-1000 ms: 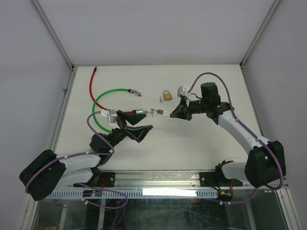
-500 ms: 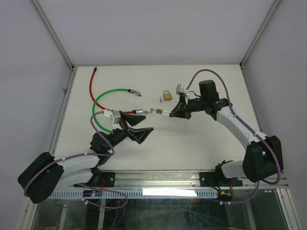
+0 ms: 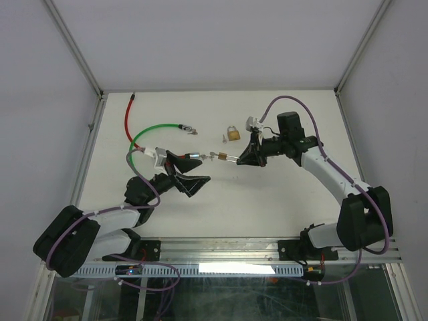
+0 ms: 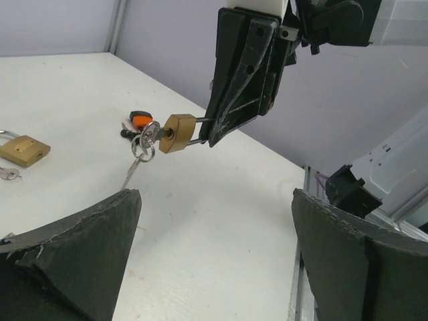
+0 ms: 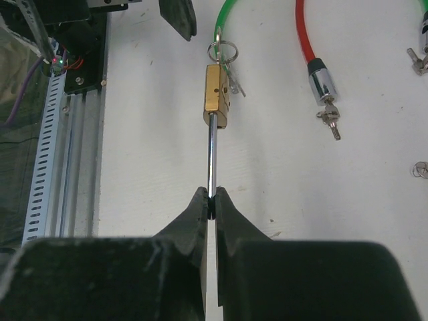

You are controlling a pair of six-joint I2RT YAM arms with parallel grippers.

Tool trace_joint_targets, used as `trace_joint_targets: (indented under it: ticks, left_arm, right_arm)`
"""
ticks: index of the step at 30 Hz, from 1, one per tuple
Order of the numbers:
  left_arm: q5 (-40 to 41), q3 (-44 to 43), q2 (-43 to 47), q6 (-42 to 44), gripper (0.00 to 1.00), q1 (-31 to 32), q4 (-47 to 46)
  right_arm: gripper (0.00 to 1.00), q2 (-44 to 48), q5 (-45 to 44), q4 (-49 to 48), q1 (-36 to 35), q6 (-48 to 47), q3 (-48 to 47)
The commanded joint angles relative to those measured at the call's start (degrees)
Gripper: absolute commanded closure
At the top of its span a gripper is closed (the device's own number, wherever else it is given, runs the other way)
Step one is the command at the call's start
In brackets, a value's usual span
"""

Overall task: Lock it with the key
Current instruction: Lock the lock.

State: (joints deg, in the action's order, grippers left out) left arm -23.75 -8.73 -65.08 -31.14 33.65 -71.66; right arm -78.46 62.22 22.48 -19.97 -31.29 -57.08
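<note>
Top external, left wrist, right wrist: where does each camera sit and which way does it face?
Top external: above and behind the arms, looking down on the table; both show whole.
Left wrist: on the left gripper, facing across to the right gripper pinching the padlock; own open fingers frame it.
Right wrist: looks along its shut fingers at that padlock.
Shared: all three show the padlock.
</note>
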Motion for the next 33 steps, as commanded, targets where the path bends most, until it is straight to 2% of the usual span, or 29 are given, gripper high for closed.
trace_joint_targets:
  ticks: [1,8,15,19,27,33]
  left_arm:
    - [-8.5,-3.4,-3.1,-1.6,0.03,-3.3,-4.5]
    - [-16.2,-7.0,-7.7,-4.1,0.06,-8.6,-6.9]
    - [-22.0,-11.2,-11.2,-2.0,0.15,-9.9,-6.5]
    - [-24.4,-14.0,-14.3,-1.7,0.16,-10.1,-5.7]
    - [-29.2,-18.4,-22.7,-9.6,0.21,-10.5,-12.8]
    - [-30.0,-19.2,-25.7,-12.4,0.29,-10.5,-16.4]
  right_arm:
    - [1.0,0.0,4.3,0.5,0.3,0.5,-3.6]
    - [1.0,0.3,4.9,2.4,0.4,-1.5,-4.1]
    - [1.0,-0.4,6.6,4.8,0.4,-3.4,-4.7]
    - [1.0,-0.3,7.4,5.7,0.4,-4.5,-5.0]
    - [1.0,-1.1,8.2,8.2,0.2,-6.1,-5.9]
    - [1.0,-1.8,7.8,8.6,-0.3,-6.3,-6.1]
